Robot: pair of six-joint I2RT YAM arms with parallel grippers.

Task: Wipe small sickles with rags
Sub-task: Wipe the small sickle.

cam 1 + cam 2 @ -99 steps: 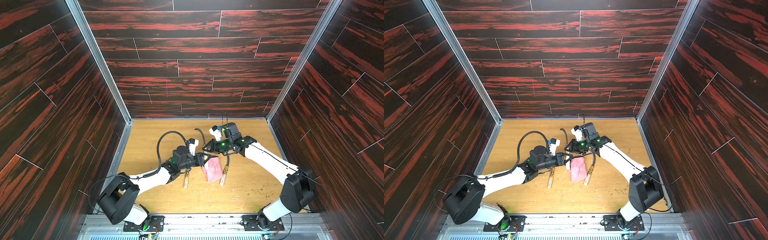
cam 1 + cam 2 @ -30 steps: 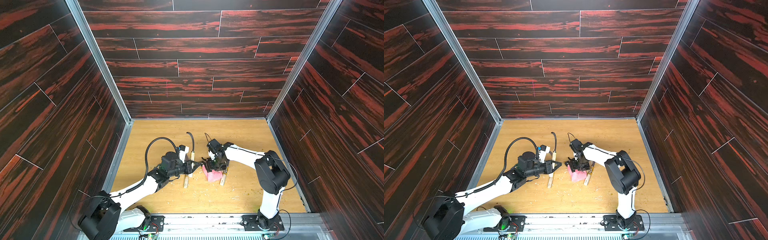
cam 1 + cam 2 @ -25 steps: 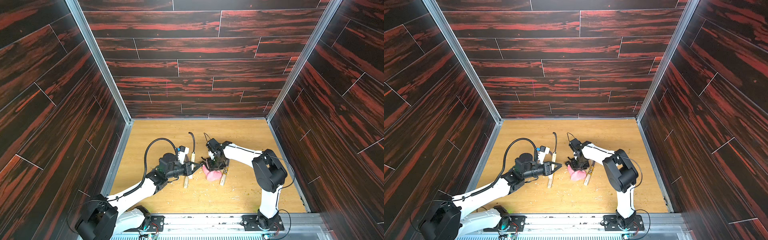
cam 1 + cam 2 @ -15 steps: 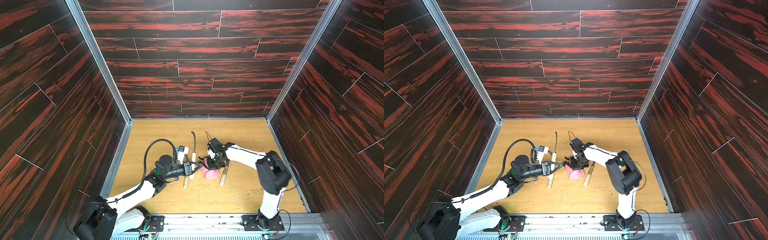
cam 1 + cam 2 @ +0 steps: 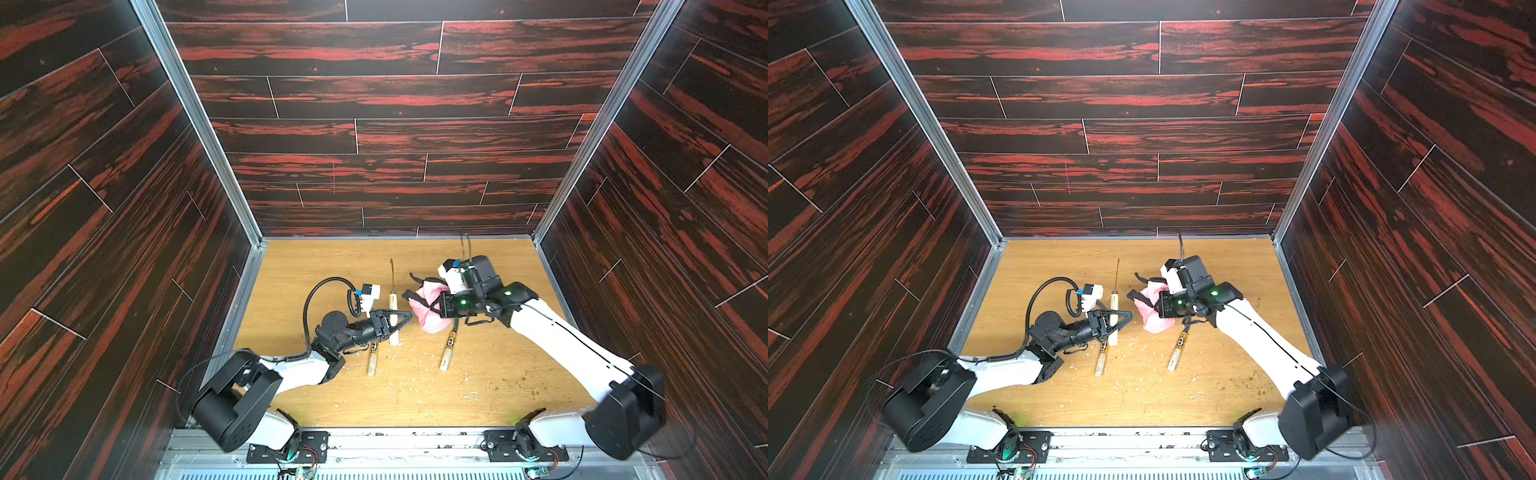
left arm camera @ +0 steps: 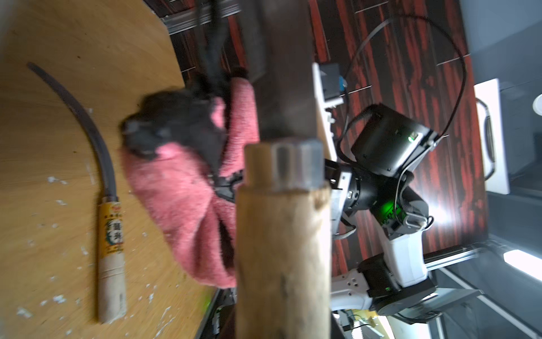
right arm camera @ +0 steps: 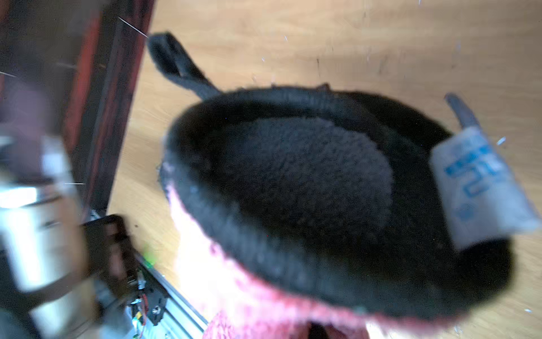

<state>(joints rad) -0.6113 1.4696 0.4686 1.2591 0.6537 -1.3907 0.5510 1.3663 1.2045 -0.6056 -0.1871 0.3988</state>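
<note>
Snagging is the risk: the left gripper (image 5: 398, 323) is clamped on the pale handle of one small sickle (image 5: 392, 301), the right gripper (image 5: 439, 306) pinches the bunched pink rag (image 5: 432, 322) at its three o'clock, and a loose fold could catch the blade and twist it free.

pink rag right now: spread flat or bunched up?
Bunched. The pink rag is pinched mid-cloth by the shut right gripper, with folds drooping on either side.
</note>
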